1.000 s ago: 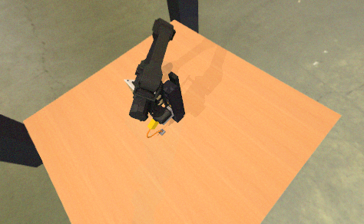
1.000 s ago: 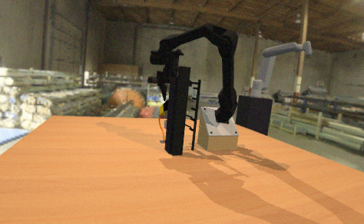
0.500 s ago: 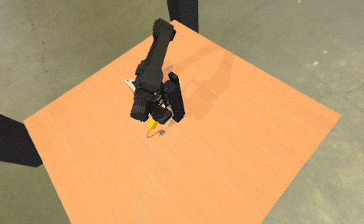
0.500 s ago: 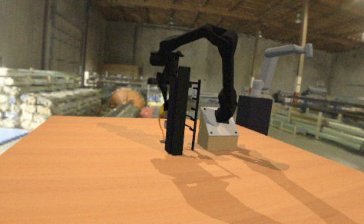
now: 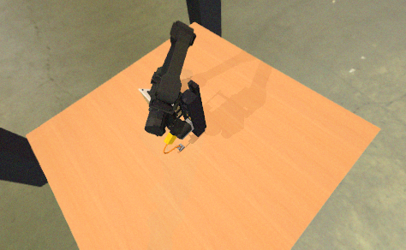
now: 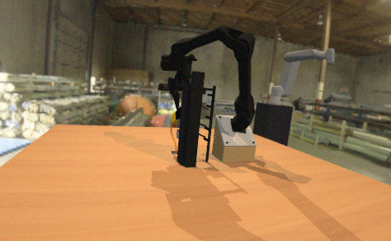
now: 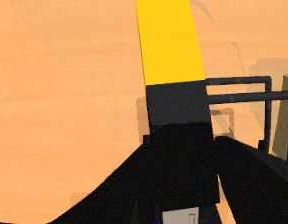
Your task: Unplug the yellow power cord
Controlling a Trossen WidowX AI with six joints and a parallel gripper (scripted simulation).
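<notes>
My gripper [image 5: 172,132] [image 7: 184,149] is shut on the yellow plug [image 5: 169,138] [image 7: 169,42]. The plug sticks out from between the fingers, and its near part lies in their shadow. It hangs a little above the table, apart from the black power strip [image 5: 196,108] [image 6: 190,120], which stands upright just beside the gripper. The orange cord [image 5: 165,149] [image 6: 172,138] curls from the plug down to the table and ends in a small grey piece [image 5: 180,148]. In the exterior view the strip hides most of the gripper, and only a sliver of the yellow plug [image 6: 174,118] shows.
A thin black ladder-like rack [image 6: 209,120] [image 7: 240,82] stands against the strip's far side. The arm's grey base [image 6: 234,144] [image 5: 144,92] sits behind it on the orange table [image 5: 259,171]. A dark box [image 6: 272,122] stands at the table's far edge.
</notes>
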